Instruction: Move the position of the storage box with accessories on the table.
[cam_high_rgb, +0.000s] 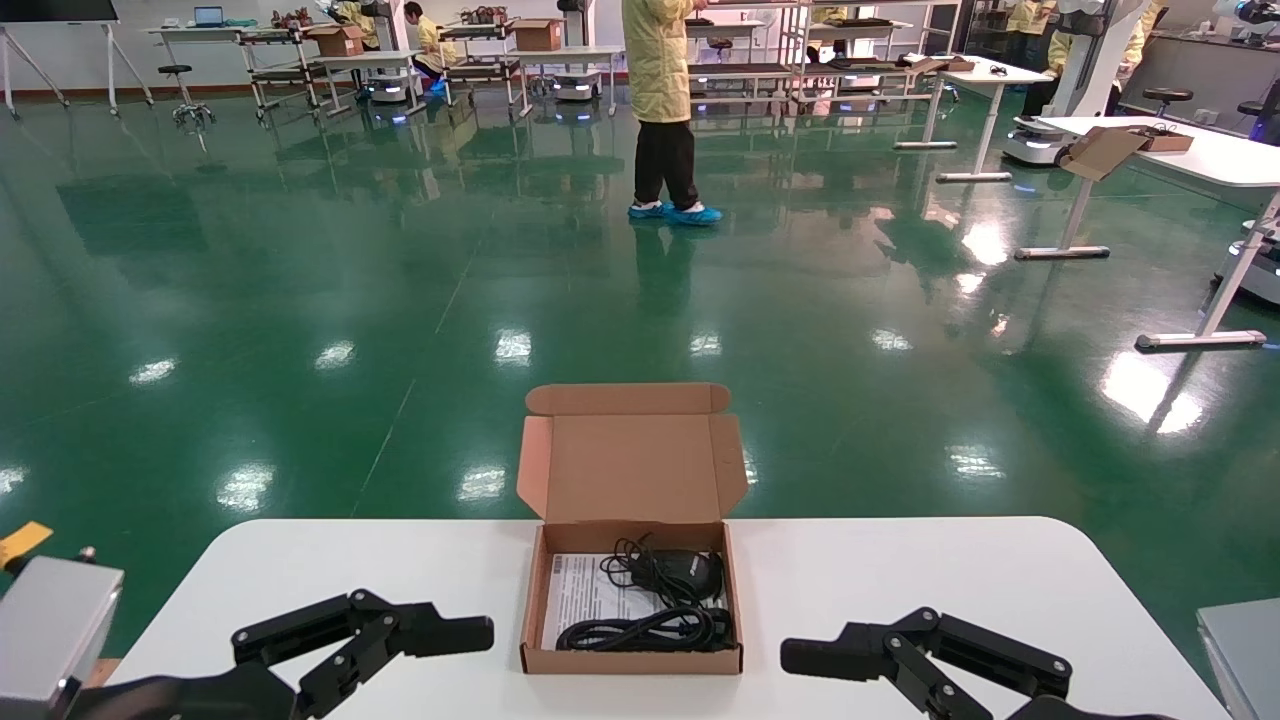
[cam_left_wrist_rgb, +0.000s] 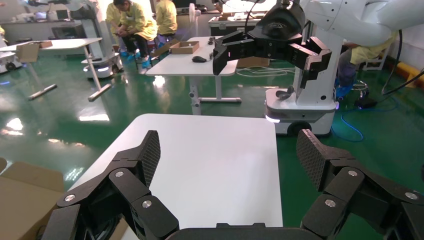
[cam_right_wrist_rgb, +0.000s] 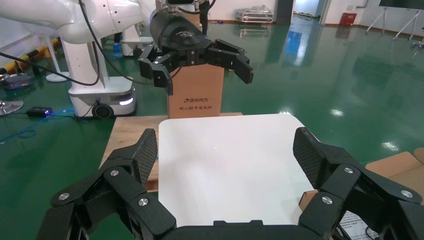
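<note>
Storage box (cam_high_rgb: 630, 655): mid-table (cam_high_rgb: 900, 570), lid flap standing open at its far side.
Inside: white paper sheet (cam_high_rgb: 580, 595), black mouse-like device (cam_high_rgb: 690, 568), coiled cables (cam_high_rgb: 650, 630).
Left gripper (cam_high_rgb: 480, 635): just left of the box, fingers spread, nothing held.
Right gripper (cam_high_rgb: 795, 657): just right of the box, likewise spread and empty.
Wrist views: each shows only a box corner (cam_left_wrist_rgb: 22, 200) (cam_right_wrist_rgb: 395, 167).
</note>
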